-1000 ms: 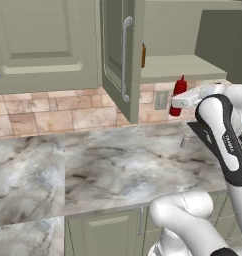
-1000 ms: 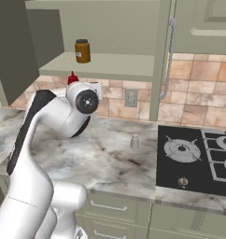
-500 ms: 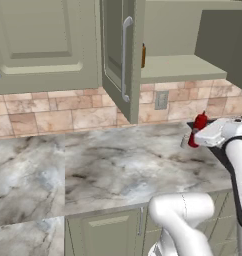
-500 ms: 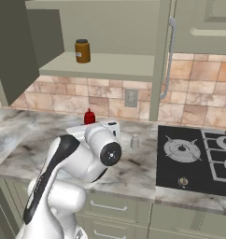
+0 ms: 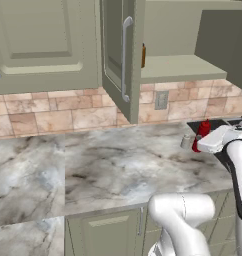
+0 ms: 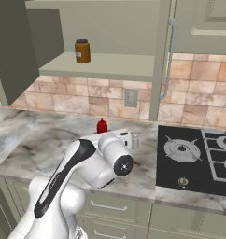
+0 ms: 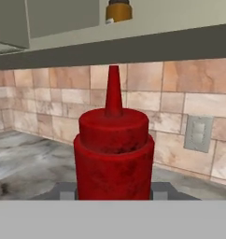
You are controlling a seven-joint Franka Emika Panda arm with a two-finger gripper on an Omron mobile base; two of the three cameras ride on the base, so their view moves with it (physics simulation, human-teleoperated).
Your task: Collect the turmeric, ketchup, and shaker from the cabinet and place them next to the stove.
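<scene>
My gripper is shut on the lower body of the ketchup, a red bottle with a pointed cap. In the left base view the gripper holds the ketchup upright, low over the counter beside the stove. The grey shaker stands on the counter between the ketchup and the stove. On the shelf of the open cabinet sits the turmeric, also seen above in the hand view as the turmeric.
The cabinet door hangs open over the marble counter. A wall socket sits in the tiled backsplash. My own white arm covers part of the counter in front of the ketchup.
The arm has carried the ketchup from shelf height down and toward the stove, to just above the counter next to the shaker. The gripper stayed shut on it.
</scene>
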